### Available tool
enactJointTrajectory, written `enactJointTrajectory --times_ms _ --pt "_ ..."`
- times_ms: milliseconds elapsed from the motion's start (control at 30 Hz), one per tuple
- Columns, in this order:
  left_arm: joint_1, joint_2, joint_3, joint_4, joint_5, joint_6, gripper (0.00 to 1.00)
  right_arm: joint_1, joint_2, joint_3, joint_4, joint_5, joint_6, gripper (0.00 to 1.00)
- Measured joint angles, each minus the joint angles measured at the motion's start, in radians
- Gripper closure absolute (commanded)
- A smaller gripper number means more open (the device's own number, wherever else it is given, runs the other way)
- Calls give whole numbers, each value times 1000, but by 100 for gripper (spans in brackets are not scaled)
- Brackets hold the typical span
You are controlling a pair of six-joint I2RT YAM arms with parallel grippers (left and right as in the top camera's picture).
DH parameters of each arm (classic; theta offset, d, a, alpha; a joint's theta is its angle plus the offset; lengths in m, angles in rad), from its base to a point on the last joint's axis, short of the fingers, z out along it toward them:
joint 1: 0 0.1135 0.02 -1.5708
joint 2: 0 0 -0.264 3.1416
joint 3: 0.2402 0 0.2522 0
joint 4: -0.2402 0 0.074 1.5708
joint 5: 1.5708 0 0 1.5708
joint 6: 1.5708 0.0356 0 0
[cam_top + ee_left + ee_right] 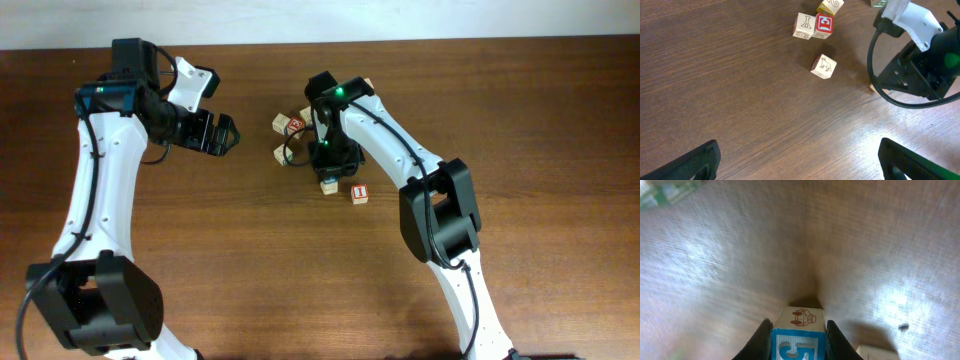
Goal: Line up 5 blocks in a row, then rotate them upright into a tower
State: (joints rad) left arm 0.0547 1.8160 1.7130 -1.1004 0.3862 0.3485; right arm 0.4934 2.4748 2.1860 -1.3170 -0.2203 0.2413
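The blocks lie loose around my right gripper [331, 172], not in a line. That gripper [799, 332] is shut on a pale block with a blue 5 [798, 350], a finger tight against each side. The same block [329, 186] shows just below the gripper in the overhead view. A red-marked block [360, 193] sits right beside it, and only its corner [878, 353] shows in the right wrist view. A green-marked block [665, 192] lies blurred at the far left there. My left gripper [226, 132] hangs open over bare wood, well left of the blocks.
Left of the right arm sit a plain block [804, 26] touching a red one [824, 26], a yellowish one [831, 6] behind them, and a lone animal-drawing block [823, 66]. The right arm's wrist and cable [920, 65] fill the left wrist view's right side.
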Motion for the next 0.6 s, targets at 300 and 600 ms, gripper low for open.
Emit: enactJointTrajectory --times_ms 300,600 --pt "0 0 0 0 0 0 1 0 0 -2 -109 -4 3 82" --pt "0 0 0 0 0 0 1 2 0 -2 -187 -7 7 82"
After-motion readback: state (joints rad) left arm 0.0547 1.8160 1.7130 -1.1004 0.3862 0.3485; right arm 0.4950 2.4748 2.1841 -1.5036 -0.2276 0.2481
